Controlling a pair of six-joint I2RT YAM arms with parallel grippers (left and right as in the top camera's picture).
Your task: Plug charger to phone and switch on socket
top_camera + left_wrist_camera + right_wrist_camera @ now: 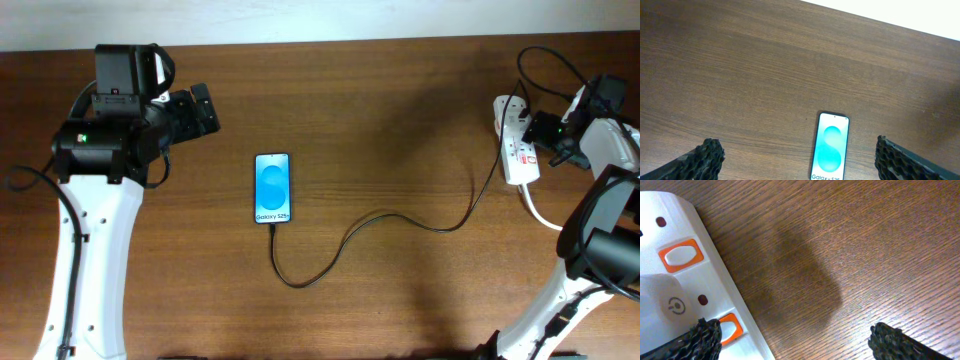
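Note:
The phone (272, 188) lies flat mid-table, its blue screen lit; it also shows in the left wrist view (831, 147). The thin black charger cable (380, 216) runs from the phone's bottom edge in a loop and across to the white socket (515, 150) at the right. My left gripper (203, 110) is open and empty, up and left of the phone; its fingers (800, 159) are spread wide. My right gripper (532, 135) is open over the socket (685, 280). Its left finger (797, 341) rests by the lower orange-red switch (732, 325).
A second orange-red switch (682, 255) and a round white plug body (665, 302) sit on the socket. The thick white cord (540, 212) trails from the socket towards the right arm's base. Bare wooden table (400, 120) lies between phone and socket.

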